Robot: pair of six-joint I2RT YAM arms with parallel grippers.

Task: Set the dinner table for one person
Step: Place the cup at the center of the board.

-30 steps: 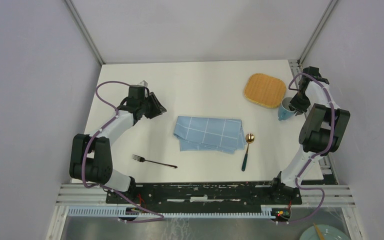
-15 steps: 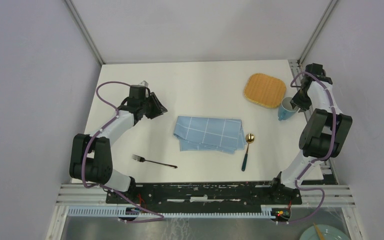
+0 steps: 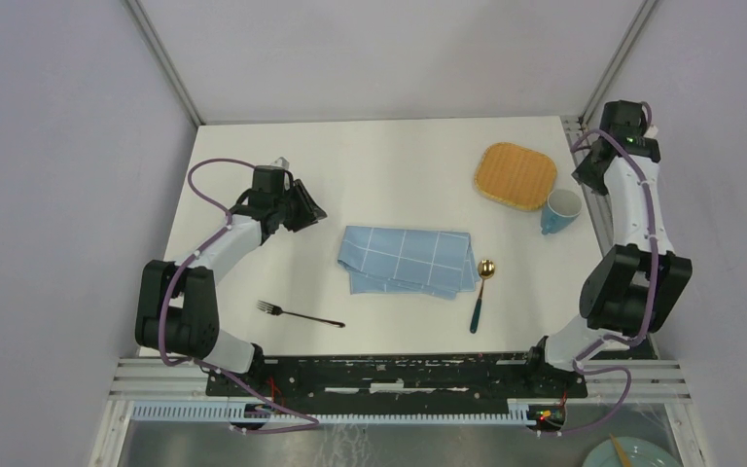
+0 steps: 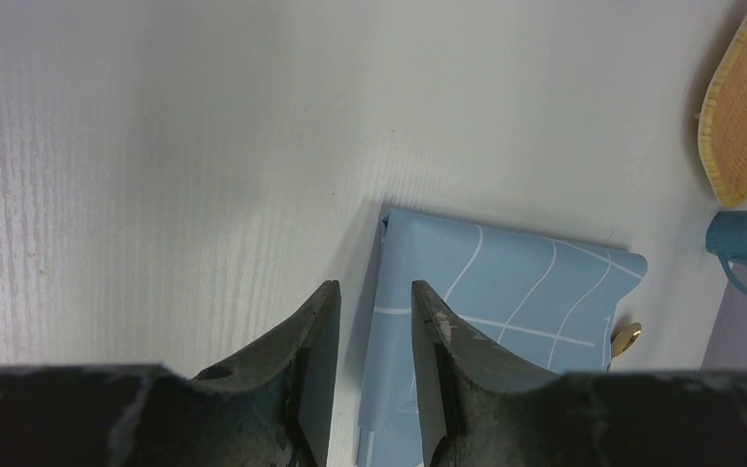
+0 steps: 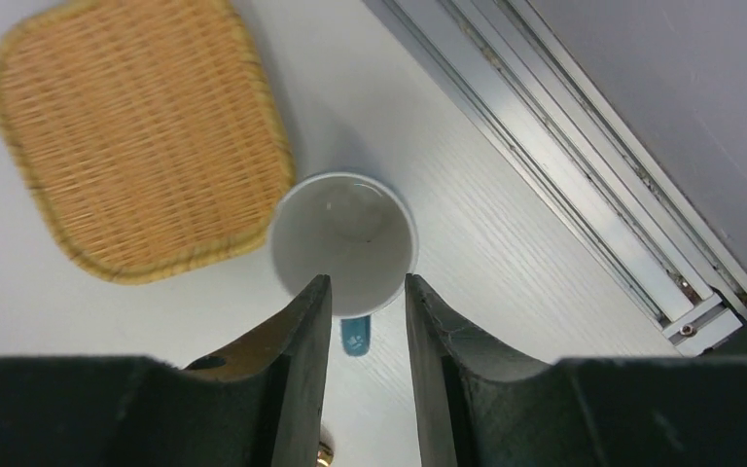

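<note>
table (image 3: 399, 156): white tabletop ahead of the arm bases, carrying everything
left gripper (image 4: 374, 292): jaws slightly spread, empty, above the tabletop left of the cloth (image 3: 409, 261)
right gripper (image 5: 368, 282): jaws slightly spread, empty, above the mug (image 3: 561, 208)
mug: right edge, just beside the mat (image 3: 515, 175)
mat: far right corner
cloth: middle
spoon (image 3: 480, 292): just beside the cloth's right end
fork (image 3: 300, 314): near edge, left
</note>
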